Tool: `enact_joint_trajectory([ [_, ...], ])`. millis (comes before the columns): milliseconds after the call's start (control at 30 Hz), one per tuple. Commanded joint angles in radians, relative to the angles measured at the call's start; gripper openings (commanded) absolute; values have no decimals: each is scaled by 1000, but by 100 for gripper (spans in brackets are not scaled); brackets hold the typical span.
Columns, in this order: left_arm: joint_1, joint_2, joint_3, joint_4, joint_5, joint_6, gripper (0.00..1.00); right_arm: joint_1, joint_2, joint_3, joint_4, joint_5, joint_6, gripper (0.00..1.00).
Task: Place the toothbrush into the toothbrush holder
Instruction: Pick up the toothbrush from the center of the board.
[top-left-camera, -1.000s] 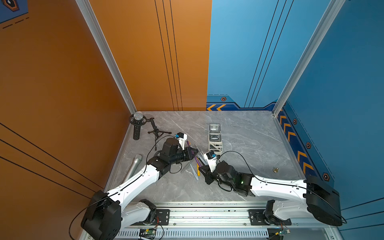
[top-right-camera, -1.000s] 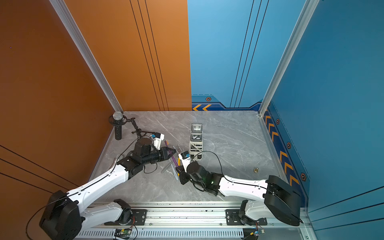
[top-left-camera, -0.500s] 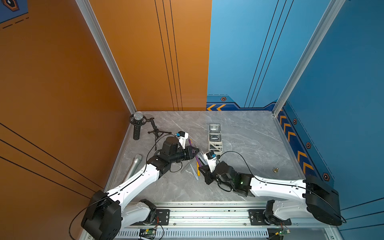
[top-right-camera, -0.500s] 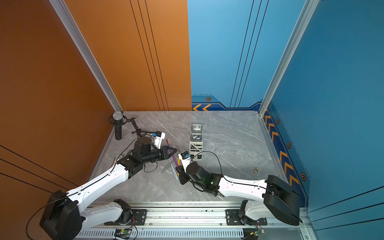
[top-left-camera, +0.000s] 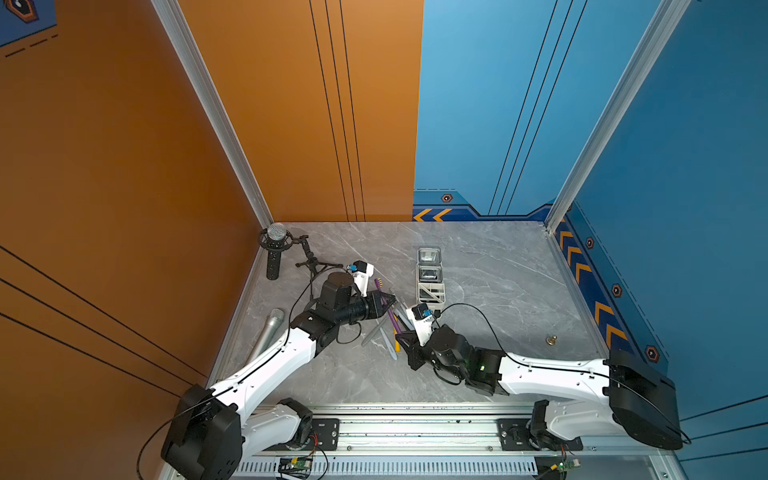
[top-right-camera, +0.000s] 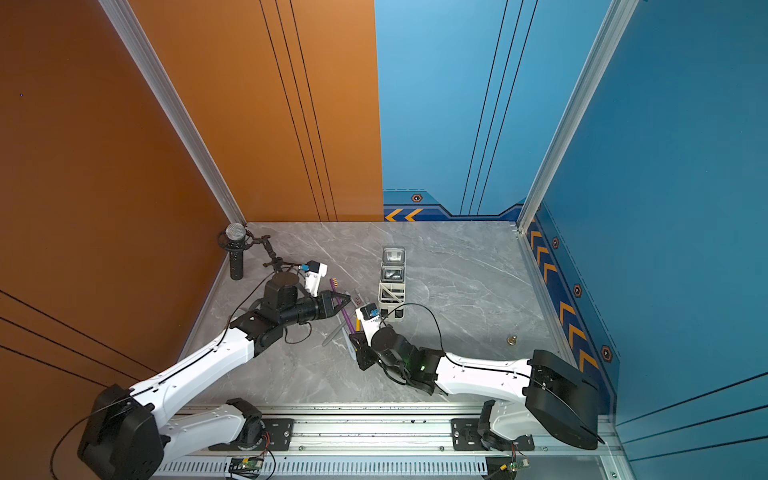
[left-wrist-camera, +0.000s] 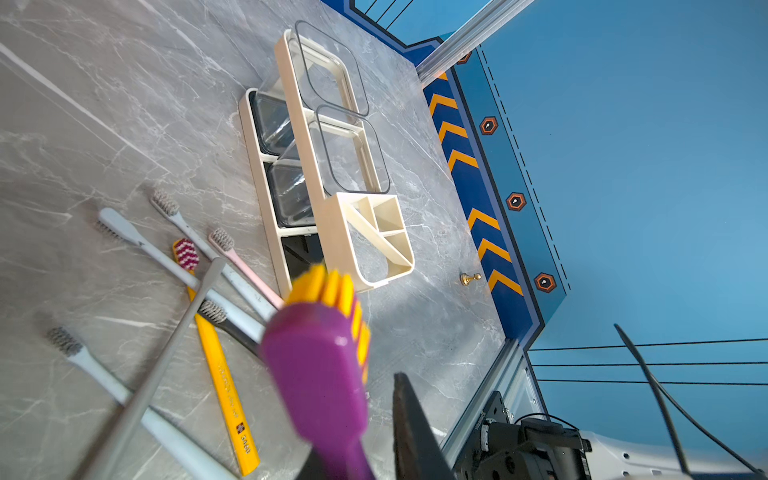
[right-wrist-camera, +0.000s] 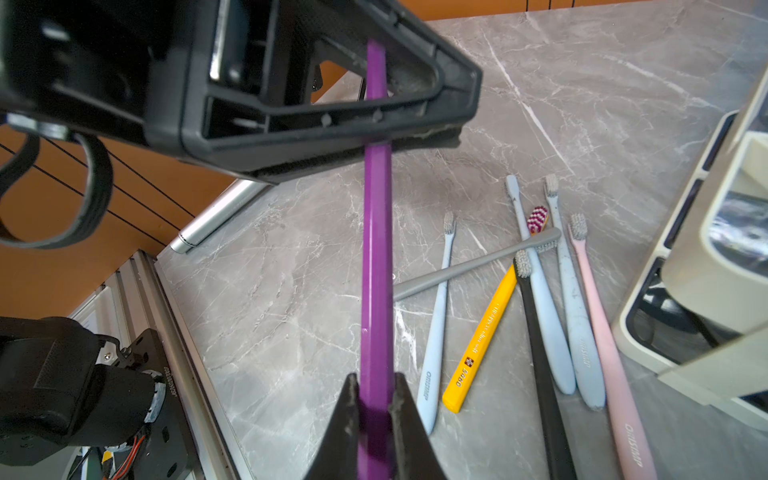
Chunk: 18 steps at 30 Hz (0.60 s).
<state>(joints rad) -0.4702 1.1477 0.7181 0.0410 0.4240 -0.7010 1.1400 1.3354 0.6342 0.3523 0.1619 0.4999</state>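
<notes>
The right wrist view shows the right claw (right-wrist-camera: 376, 380) closed tight on the lower end of the purple toothbrush (right-wrist-camera: 376, 270). Farther up the same handle the left claw (right-wrist-camera: 376, 140) is also round it but still slightly open, not yet clamped, and the brush is held clear of the desk (right-wrist-camera: 582, 104) by the right claw. In the left wrist view its yellow-bristled head is blurred close to the lens, and the white holder (left-wrist-camera: 365, 237) stands on the desk beyond it, just beside a loose heap of other toothbrushes (left-wrist-camera: 226, 386) and apart from the purple one.
</notes>
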Motion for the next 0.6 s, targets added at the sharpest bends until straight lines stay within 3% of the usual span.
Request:
enact_joint_trajectory([
  [0,44,-10,-15,-19,-103,69,17,9,-9,-18,-3,34,17,0],
  [100,49,-10,-18,-18,-108,66,13,9,-4,-15,-1,30,17,0],
  [200,52,-12,-15,-19,-102,72,22,13,6,-14,4,30,20,0],
  [267,53,-15,-16,-18,-106,79,4,15,12,-13,11,25,20,0],
  [300,54,-14,-14,-18,-107,86,0,16,17,-12,10,24,22,0],
  [433,50,-31,-10,-19,-116,137,0,20,20,-15,22,21,25,1],
  [500,49,-47,-6,-18,-124,175,0,21,7,-27,25,37,36,17],
  [567,54,-59,-5,-18,-124,201,0,21,-25,-52,33,54,44,25],
])
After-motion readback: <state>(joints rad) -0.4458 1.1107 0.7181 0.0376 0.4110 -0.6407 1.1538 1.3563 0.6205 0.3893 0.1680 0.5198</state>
